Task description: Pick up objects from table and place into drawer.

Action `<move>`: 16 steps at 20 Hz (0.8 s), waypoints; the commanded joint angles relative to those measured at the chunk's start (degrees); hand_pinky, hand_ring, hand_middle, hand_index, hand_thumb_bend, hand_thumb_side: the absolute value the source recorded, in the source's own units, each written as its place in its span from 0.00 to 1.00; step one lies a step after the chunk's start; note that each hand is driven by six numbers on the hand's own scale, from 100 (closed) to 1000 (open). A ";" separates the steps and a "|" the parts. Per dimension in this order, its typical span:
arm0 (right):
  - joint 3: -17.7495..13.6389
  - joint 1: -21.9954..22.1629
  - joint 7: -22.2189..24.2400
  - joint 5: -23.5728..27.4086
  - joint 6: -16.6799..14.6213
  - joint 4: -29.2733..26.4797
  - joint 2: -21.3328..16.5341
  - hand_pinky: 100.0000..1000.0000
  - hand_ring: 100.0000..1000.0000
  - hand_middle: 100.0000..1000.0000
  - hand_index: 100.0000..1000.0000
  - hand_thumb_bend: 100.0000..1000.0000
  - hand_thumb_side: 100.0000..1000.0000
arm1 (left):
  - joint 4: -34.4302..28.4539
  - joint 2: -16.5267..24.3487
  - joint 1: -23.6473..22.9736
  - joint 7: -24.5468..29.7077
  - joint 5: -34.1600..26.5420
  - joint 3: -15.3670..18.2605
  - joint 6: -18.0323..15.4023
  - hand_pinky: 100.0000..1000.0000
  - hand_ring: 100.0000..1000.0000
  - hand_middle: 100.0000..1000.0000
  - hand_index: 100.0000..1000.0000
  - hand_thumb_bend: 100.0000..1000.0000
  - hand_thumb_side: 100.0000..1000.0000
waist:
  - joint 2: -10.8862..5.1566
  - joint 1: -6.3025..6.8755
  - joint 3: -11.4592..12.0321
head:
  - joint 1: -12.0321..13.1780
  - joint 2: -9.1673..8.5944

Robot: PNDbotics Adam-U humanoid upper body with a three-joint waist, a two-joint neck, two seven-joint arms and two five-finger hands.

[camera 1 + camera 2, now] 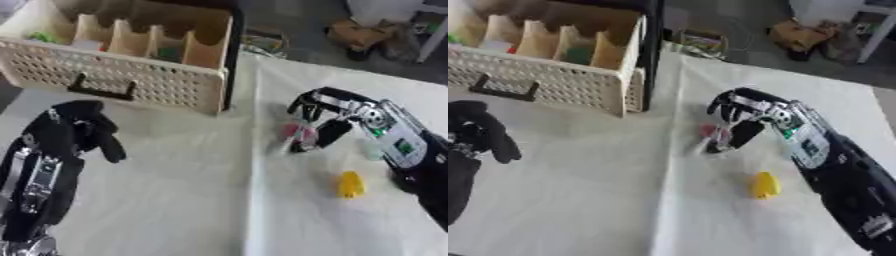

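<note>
One drawer [131, 80] stood open, pale and perforated, wooden dividers inside; small green and red things lay in its compartments, too blurred to name. Right of the drawer, my right hand [325, 116] curled round one pink thing [296, 132], half hidden by fingers. One yellow piece [350, 184] lay near it. Below the drawer, my left hand [83, 130] hung curled, holding nothing.

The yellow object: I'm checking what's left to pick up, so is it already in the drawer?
No, the yellow object lies on the white table, apart from the drawer, near the right hand.
</note>
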State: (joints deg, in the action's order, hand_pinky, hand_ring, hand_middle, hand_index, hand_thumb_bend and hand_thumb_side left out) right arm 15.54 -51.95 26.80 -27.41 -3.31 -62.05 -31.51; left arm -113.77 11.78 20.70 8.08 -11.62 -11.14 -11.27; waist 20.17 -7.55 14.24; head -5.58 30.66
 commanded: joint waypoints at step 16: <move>-1.17 0.14 0.31 3.93 1.71 -0.23 -1.89 0.37 0.52 0.29 0.66 0.53 0.03 | -0.82 -0.34 0.66 -0.39 -0.70 0.21 0.60 0.37 0.33 0.48 0.71 0.00 0.60 | -0.93 0.43 -0.36 | 0.55 0.04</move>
State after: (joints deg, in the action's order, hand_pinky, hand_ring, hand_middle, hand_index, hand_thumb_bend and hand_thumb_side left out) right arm 14.90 -51.29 27.21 -24.27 -2.03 -61.73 -31.54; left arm -113.77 11.51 20.73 7.83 -11.95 -11.13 -10.68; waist 20.24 -7.55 14.06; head -5.13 30.67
